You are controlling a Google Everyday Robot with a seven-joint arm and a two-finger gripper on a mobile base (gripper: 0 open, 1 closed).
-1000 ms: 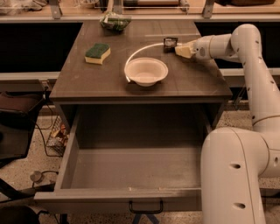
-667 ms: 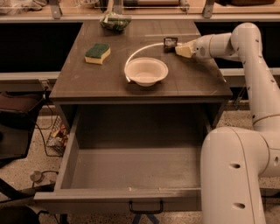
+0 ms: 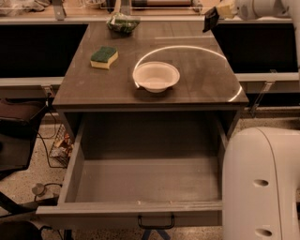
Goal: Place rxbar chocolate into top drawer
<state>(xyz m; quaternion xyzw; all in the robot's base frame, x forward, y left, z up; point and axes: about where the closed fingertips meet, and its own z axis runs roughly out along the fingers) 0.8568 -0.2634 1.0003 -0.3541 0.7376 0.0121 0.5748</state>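
Note:
The rxbar chocolate (image 3: 210, 19) is a small dark bar held in my gripper (image 3: 216, 14) at the top right, lifted above the back right corner of the table. The gripper's pale fingers are shut on the bar. The top drawer (image 3: 131, 207) stands pulled out under the tabletop, below and to the left of the gripper. It is a wide grey box with a flat front panel and a small dark handle (image 3: 156, 221). Nothing shows inside it.
On the dark tabletop (image 3: 201, 84) stand a white bowl (image 3: 156, 76) in the middle, a green-and-yellow sponge (image 3: 104, 56) at the left and a green bag (image 3: 123, 22) at the back. My white body (image 3: 262, 187) fills the lower right. A dark chair (image 3: 18, 136) and cables are at the left.
My gripper has risen from the tabletop near the back right and moved up and to the right, taking the dark bar with it. The bowl, sponge and drawer have not moved.

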